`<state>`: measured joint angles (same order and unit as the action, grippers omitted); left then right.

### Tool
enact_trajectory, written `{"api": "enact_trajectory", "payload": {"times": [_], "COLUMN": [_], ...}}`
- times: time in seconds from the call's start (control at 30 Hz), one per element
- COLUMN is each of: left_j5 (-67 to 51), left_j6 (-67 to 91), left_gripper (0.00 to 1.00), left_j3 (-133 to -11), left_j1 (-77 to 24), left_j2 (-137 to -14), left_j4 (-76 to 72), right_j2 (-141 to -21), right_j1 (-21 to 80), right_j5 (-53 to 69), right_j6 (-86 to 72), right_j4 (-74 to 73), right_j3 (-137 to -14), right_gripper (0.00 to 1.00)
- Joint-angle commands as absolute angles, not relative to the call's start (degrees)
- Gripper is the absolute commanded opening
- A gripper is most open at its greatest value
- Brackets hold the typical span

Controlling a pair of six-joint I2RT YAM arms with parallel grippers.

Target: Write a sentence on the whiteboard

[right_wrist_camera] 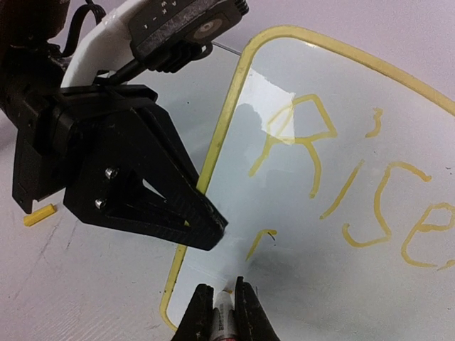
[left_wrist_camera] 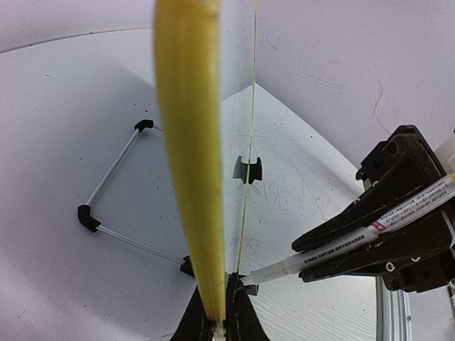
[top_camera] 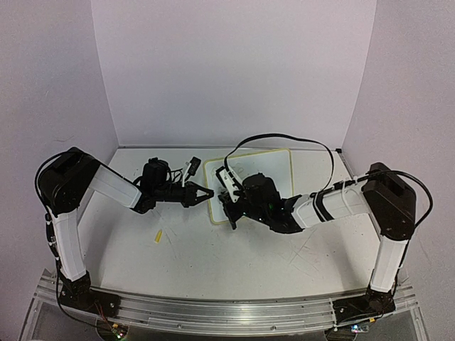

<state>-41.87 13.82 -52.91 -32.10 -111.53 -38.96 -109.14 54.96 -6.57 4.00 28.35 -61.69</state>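
Yellow lettering (right_wrist_camera: 343,190) on the whiteboard (right_wrist_camera: 306,245) ran off the right wrist view's edge, the marker (right_wrist_camera: 223,323) sat mostly hidden between the right gripper's (right_wrist_camera: 223,285) fingers, and the rim (left_wrist_camera: 188,170) blurred in the left wrist view.

A scuffed white tabletop (top_camera: 234,266) fills the bottom of a small booth. A plain pale lilac far wall (top_camera: 234,71) meets a matching left wall (top_camera: 43,78) and right wall (top_camera: 416,78). A ribbed aluminium rail (top_camera: 227,312) runs along the near edge. The light is soft and even.
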Motion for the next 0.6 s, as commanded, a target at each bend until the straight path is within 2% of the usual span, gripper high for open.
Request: {"api": "enact_trajectory", "payload": {"times": [0.0, 0.57], "left_j5": [-34.1, -34.1], "left_j6": [9.8, 9.7], "left_gripper": [0.0, 0.0], "left_j3": [-53.4, -53.5], "left_j1": [-31.4, -31.4], "left_j2": [-111.7, -111.5], "left_j4": [-33.2, -33.1], "right_j2": [-105.5, -105.6], "right_j1": [54.7, 52.5], "right_j5": [-8.1, -7.9], "right_j6": [2.9, 3.8], "right_j4": [31.4, 31.2], "right_j3": [-61.5, -65.8], "right_gripper": [0.0, 0.0]}}
